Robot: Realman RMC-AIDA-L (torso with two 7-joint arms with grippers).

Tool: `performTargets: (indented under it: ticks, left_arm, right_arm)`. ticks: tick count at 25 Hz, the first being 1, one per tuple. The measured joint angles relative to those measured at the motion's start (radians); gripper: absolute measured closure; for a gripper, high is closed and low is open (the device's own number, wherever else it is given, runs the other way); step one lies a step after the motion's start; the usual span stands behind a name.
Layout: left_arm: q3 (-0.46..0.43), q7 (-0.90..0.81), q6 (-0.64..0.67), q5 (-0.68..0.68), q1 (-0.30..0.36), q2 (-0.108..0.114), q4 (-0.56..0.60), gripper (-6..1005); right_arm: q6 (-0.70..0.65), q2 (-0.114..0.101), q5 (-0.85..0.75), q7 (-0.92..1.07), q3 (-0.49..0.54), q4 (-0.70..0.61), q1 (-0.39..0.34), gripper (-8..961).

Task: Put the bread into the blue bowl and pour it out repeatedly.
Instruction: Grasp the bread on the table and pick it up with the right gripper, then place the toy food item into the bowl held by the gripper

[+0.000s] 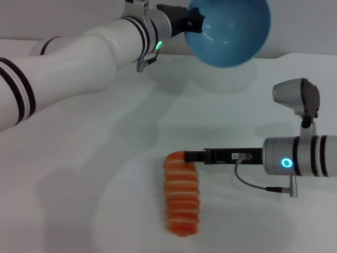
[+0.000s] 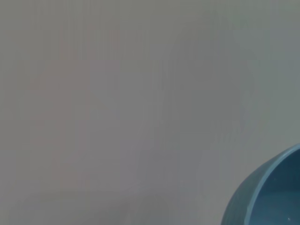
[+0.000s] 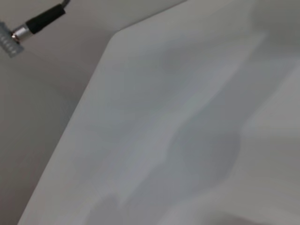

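Observation:
The bread, an orange-red loaf with pale stripes, lies lengthwise on the white table near the front centre. My right gripper reaches in from the right, its tip at the loaf's far end and level with it. High at the back, the blue bowl hangs tilted with its empty inside facing forward. My left gripper is shut on the bowl's left rim. A slice of that bowl shows in the left wrist view. The bread does not appear in the right wrist view.
The white table stretches around the loaf, and its back edge runs behind the bowl. A grey cable loops under my right wrist. The table's edge and a cable plug show in the right wrist view.

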Motion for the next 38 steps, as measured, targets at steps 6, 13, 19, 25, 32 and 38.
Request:
performTargets:
  ticks: [6,13,19,25,32,38]
  left_arm:
    - [-0.006,-0.003,0.005,0.0,0.002,0.0,-0.01,1000]
    - [-0.021,-0.005,0.056,-0.002,-0.006,0.0,-0.029,999]
    - [-0.051,-0.006,0.112,-0.003,-0.022,0.003,-0.051,999]
    - [-0.09,-0.006,0.252,0.002,-0.055,0.008,-0.098,1000]
    - [-0.126,0.0,0.363,0.007,-0.102,0.01,-0.168,999]
    - [-0.123,-0.001,0.416,0.008,-0.109,0.01,-0.183,1000]
  right_arm:
    - [-0.061,-0.008,-0.01,-0.001,-0.01,-0.117,-0.065,883]
    - [-0.165,-0.018,-0.024,0.007,-0.029,-0.319,-0.144,905]
    - [-0.231,-0.021,-0.029,0.061,-0.029,-0.52,-0.223,908]
    - [-0.295,-0.021,-0.037,0.149,-0.012,-0.787,-0.318,912]
    - [-0.344,-0.022,-0.056,0.165,0.086,-0.937,-0.359,912]
    - [-0.365,-0.021,-0.048,0.166,0.162,-0.978,-0.366,913]
